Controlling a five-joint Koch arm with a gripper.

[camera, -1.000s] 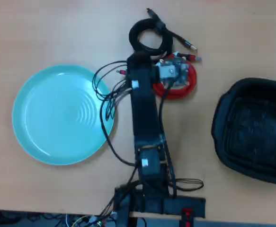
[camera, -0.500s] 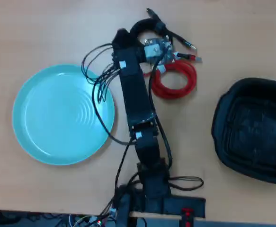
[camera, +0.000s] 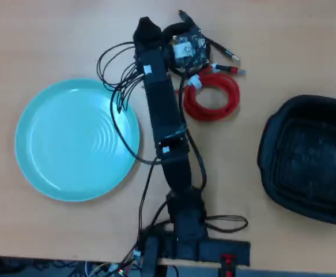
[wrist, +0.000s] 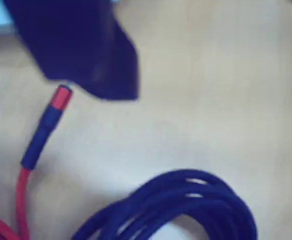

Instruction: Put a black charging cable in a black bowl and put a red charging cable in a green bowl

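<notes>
On the pale wooden counter (camera: pixel 283 52), seen from overhead, the arm (camera: pixel 163 109) reached away from its base at the near edge toward the far side, its hand (camera: pixel 185 49) poised over the black charging cable (camera: pixel 197 33). That coil lay at the far middle of the counter, mostly hidden under the wrist hardware, with one loose end running out to the right and ending in a small metallic plug. Just on the near side of it, touching or nearly so, lay the red charging cable (camera: pixel 214 98), a bright coil with a white strap at its upper left and a red-and-silver plug pointing right. Neither cable sat in a container.

The green bowl (camera: pixel 46 144) rested at the left of the overhead view, well apart from both coils, its ripple rings showing at the centre. The black bowl (camera: pixel 271 144) stood at the right edge, partly cut off by the frame.

From the wrist view, a dark blurred jaw filled the upper left, hanging above the bare counter (wrist: pixel 211 75). Only that one jaw showed clearly, so whether the hand was wide or narrow could not be told, and nothing was seen clamped in it. Below it, the red charging cable (wrist: pixel 20 195) ran up from the lower left to a dark sleeve and red plug tip, which lay just beneath the jaw. The black charging cable (wrist: pixel 186 200) curved across the bottom of that view, appearing dark blue and braided.
</notes>
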